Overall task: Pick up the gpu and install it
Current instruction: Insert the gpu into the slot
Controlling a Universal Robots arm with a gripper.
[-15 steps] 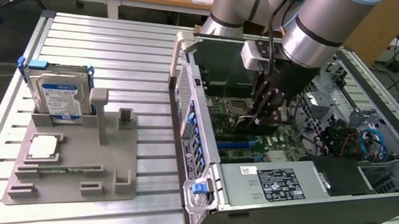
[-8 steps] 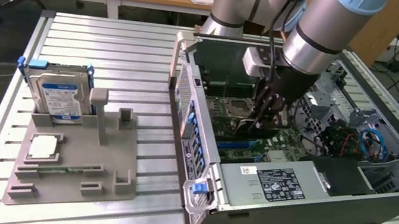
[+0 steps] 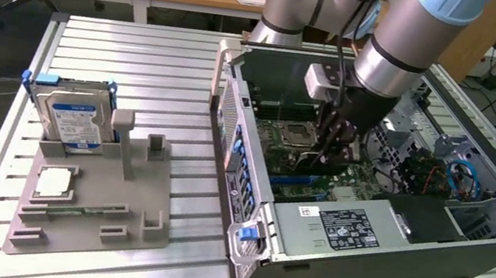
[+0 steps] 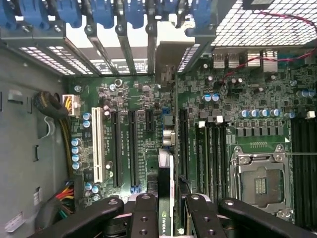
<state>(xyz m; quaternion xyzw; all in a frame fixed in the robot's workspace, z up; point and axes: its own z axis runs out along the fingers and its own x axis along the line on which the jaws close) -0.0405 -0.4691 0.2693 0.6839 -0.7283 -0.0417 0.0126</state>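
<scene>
The open computer case (image 3: 241, 250) lies on the slatted table with its motherboard (image 4: 228, 99) facing up. My gripper (image 3: 337, 132) reaches down into the case, shut on the gpu (image 3: 323, 157), a thin black card held on edge over the board. In the wrist view the gpu (image 4: 166, 173) runs edge-on between my fingers (image 4: 144, 213), and its silvery end bracket (image 4: 166, 64) reaches the rear slot openings. The card lines up among the black expansion slots (image 4: 132, 144). Whether its lower edge sits in a slot is hidden.
A grey holder (image 3: 135, 188) at the exterior view's left carries the silver hard drive (image 3: 75, 119), a processor chip (image 3: 55, 182) and a small memory stick (image 3: 67, 212). Inside the case are the power supply (image 3: 344, 227), the CPU socket (image 4: 260, 183), a white slot (image 4: 96, 144) and cables (image 3: 456, 179).
</scene>
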